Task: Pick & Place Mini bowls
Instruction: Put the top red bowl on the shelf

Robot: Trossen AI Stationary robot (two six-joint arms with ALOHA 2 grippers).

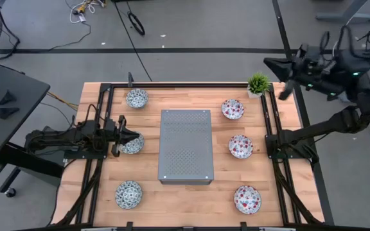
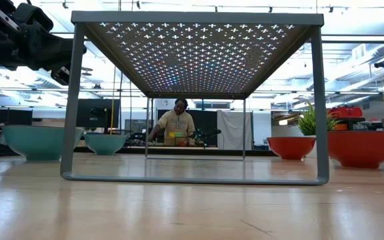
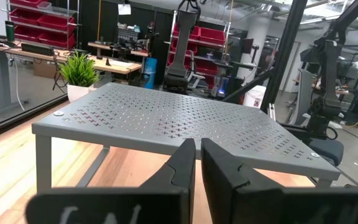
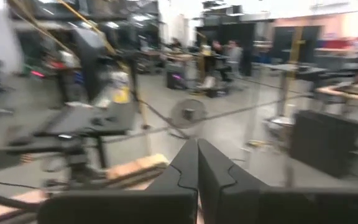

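Six mini bowls sit on the wooden table around the grey perforated box (image 1: 185,145). Three blue-green ones stand left of it (image 1: 137,98), (image 1: 132,146), (image 1: 128,194). Three red-speckled ones stand right of it (image 1: 232,109), (image 1: 240,146), (image 1: 247,199). My left gripper (image 1: 135,136) (image 3: 197,157) is shut and empty. It hovers over the middle blue-green bowl at about the height of the box top and points at the box. My right gripper (image 1: 270,63) (image 4: 197,155) is shut and empty, raised high beyond the table's far right corner.
A small green potted plant (image 1: 258,83) stands at the far right corner, near the far red bowl. The low view shows teal bowls (image 2: 39,141) at the left and red bowls (image 2: 365,148) at the right. A person (image 2: 175,123) stands at a bench in the room behind.
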